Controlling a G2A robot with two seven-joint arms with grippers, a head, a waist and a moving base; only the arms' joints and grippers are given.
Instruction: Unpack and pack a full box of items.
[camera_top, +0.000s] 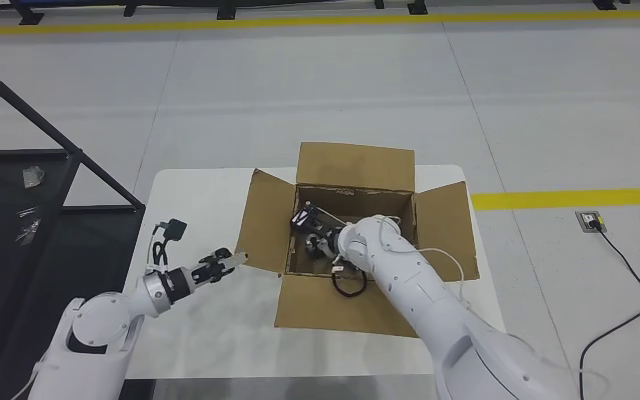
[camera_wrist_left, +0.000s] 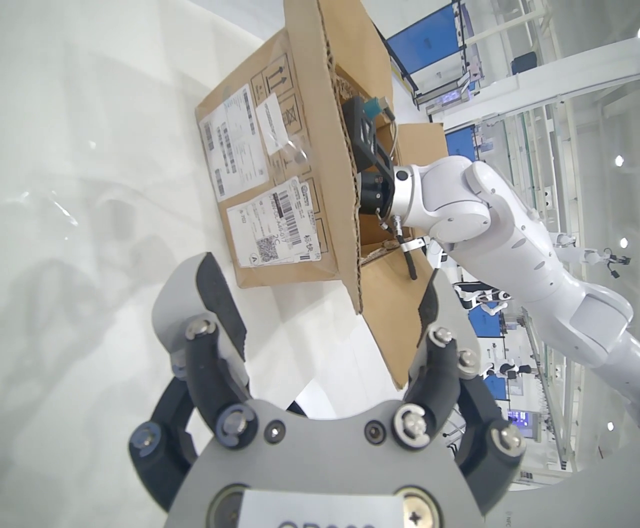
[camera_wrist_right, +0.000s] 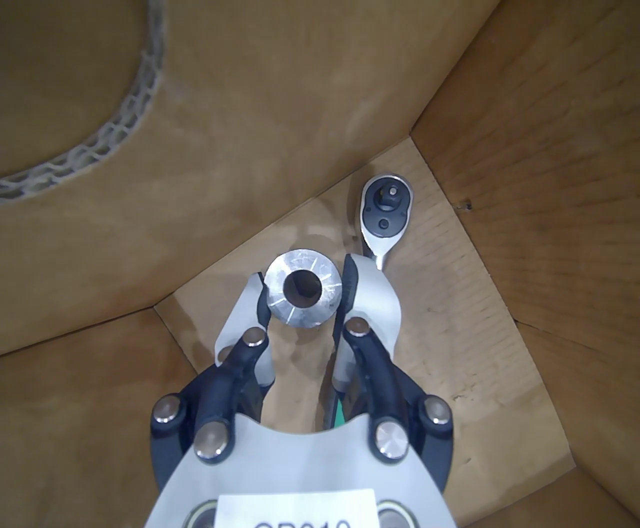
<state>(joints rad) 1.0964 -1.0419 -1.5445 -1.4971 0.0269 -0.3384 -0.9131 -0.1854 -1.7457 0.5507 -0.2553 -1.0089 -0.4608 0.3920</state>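
An open cardboard box (camera_top: 355, 165) stands on the white table (camera_top: 200, 205), its labelled side (camera_wrist_left: 260, 175) facing my left arm. My right gripper (camera_wrist_right: 302, 282) is down inside the box, shut on a short metal cylinder (camera_wrist_right: 326, 280) with a hole through its middle, one finger pressed to each side. A ratchet wrench (camera_wrist_right: 387, 210) lies on the box floor just beyond, its green handle running under the fingers. My left gripper (camera_wrist_left: 320, 280) is open and holds nothing, low over the table just left of the box's left flap (camera_top: 262, 225).
All four box flaps are folded outward; the near flap (camera_top: 330, 300) overhangs toward the table's front edge. A black frame rack (camera_top: 40, 200) stands left of the table. Bare tabletop (camera_top: 190, 210) lies left of the box.
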